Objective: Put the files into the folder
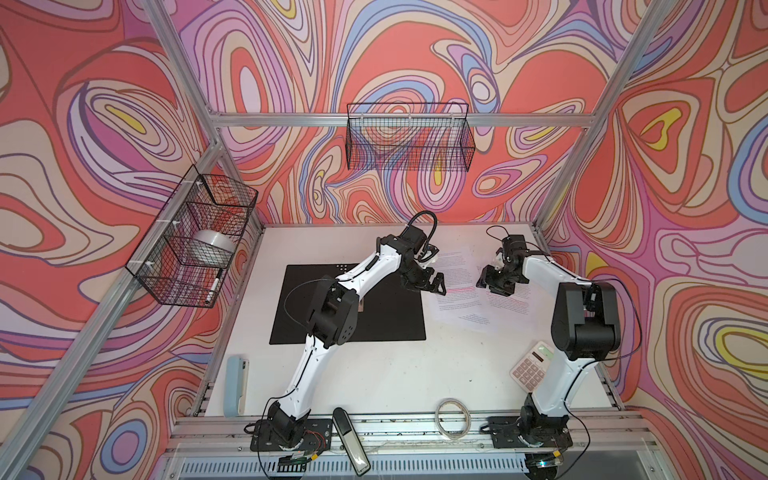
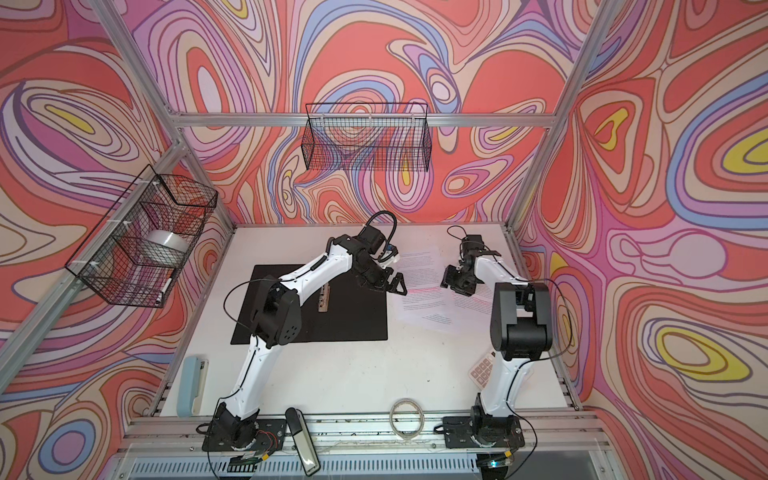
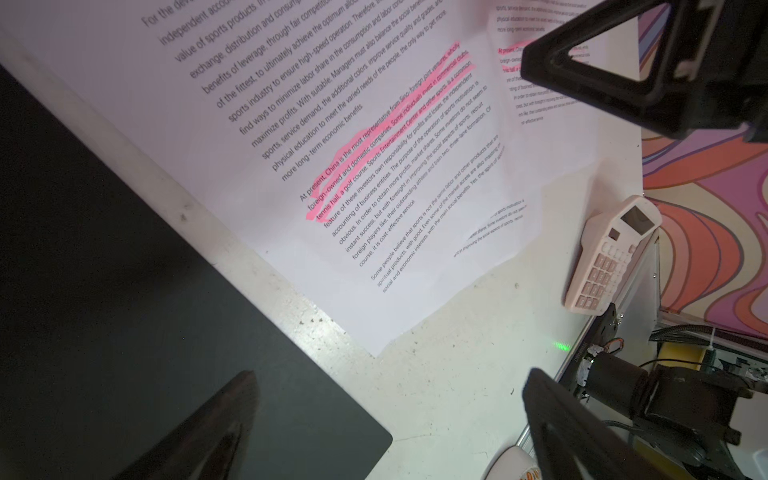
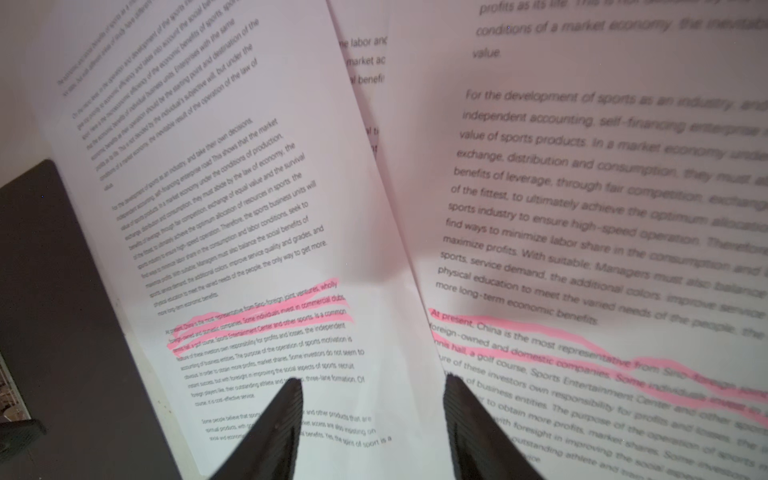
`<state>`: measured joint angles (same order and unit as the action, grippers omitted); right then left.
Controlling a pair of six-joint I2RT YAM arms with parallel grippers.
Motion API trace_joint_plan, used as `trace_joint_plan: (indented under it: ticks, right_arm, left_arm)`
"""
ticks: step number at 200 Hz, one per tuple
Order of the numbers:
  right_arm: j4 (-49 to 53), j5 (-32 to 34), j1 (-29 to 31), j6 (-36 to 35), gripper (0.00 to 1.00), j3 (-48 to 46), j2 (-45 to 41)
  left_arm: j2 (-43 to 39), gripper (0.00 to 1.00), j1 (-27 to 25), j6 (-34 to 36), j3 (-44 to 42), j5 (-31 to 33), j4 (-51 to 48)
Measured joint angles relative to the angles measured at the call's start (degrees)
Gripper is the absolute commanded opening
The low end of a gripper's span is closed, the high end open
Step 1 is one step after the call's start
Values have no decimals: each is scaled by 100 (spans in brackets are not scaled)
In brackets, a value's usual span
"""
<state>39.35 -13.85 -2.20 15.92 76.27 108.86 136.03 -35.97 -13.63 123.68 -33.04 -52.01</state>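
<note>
The folder (image 1: 374,324) lies open and flat on the left half of the table (image 1: 374,374), black inside up, its metal clip (image 2: 324,299) along the spine. Its right edge runs just beside the left edge of the files (image 1: 465,307), and the left wrist view shows a narrow strip of bare surface between the two. The files lie outside the folder, on the right half of the surface toward the far edge. They are fanned: two sheets with pink highlighted lines overlap at an angle, and part of another sheet shows under them.

The widest open room is the front half of the surface, between the folder's near edge and the front edge. A calculator (image 1: 532,365) sits by the right edge, a pale blue stapler (image 1: 237,384) at the front left corner, and a ring of tape (image 1: 453,417) on the front edge.

The left gripper (image 1: 434,284) hangs over the strip between folder and files, its jaws spread wide and holding nothing. The right gripper (image 1: 490,289) is above the right-hand sheets with its jaws partly apart. A sheet's edge runs between its fingertips (image 4: 286,415) in the right wrist view, but nothing is clamped. I cannot tell whether the tips touch the paper.
</note>
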Motion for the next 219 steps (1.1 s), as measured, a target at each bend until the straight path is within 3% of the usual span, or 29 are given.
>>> trace_joint_plan:
  ticks: [89,219]
  right_arm:
    - [-24,-129,0,-76,59,11,345]
    - [271,-986,-7,-466,59,236,560]
  left_arm:
    - [323,100,-11,-83,120,-85,81]
    - [960,100,-37,-284,621,-525,190]
